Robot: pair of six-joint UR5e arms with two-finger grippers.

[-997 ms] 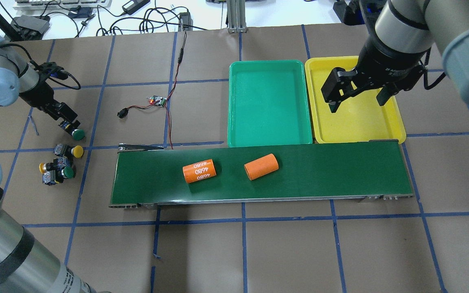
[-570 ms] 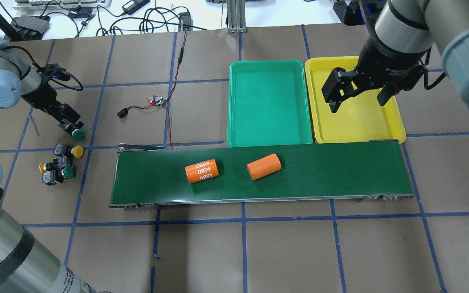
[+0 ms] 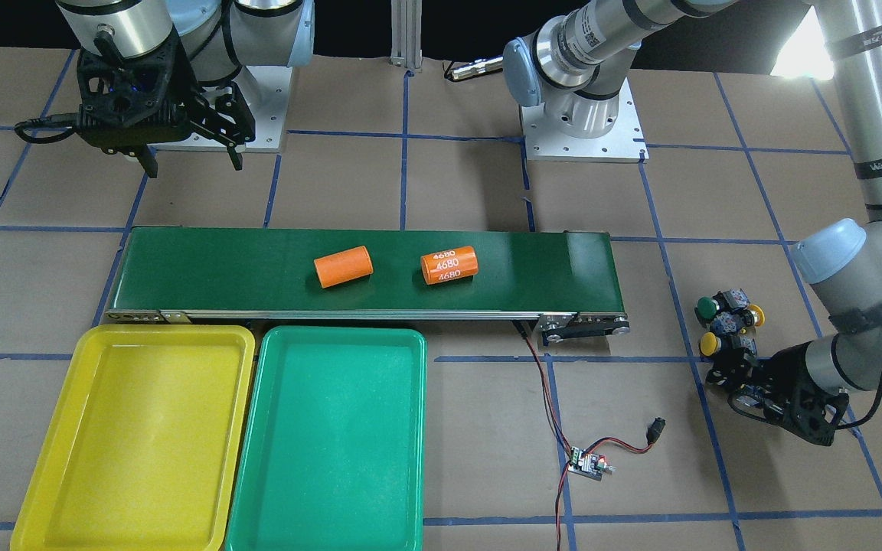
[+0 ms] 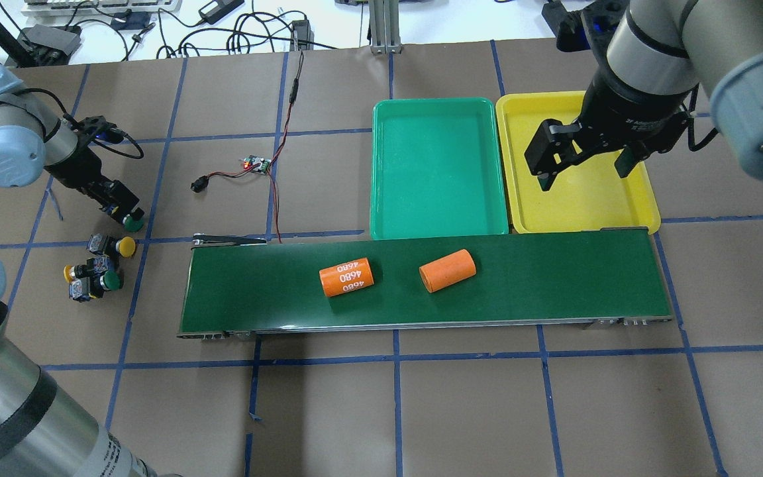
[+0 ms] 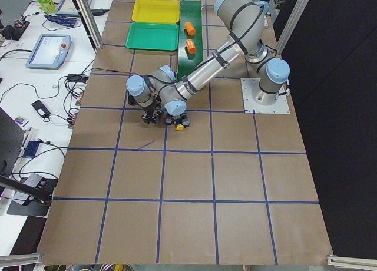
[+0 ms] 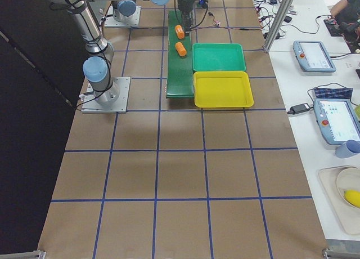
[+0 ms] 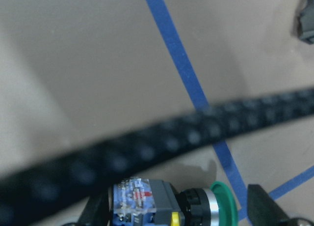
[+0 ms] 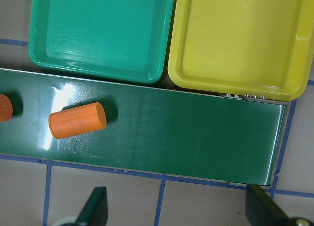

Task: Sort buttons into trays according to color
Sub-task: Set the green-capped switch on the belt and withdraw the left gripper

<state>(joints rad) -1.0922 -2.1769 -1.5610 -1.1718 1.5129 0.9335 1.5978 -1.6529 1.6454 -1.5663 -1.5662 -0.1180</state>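
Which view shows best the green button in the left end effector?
The left wrist-mounted view: the green button is close, body and cap visible. Overhead exterior shows only its small cap; front-facing, the left end effector mostly hides it.

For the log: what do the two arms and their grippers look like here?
Both arms are silver-grey tubes with pale blue joint caps. The left arm wears black bands with white lettering, and a black cable loops at its wrist. The left gripper and right gripper are black two-finger units. The right arm shows white print on its black wrist collar.
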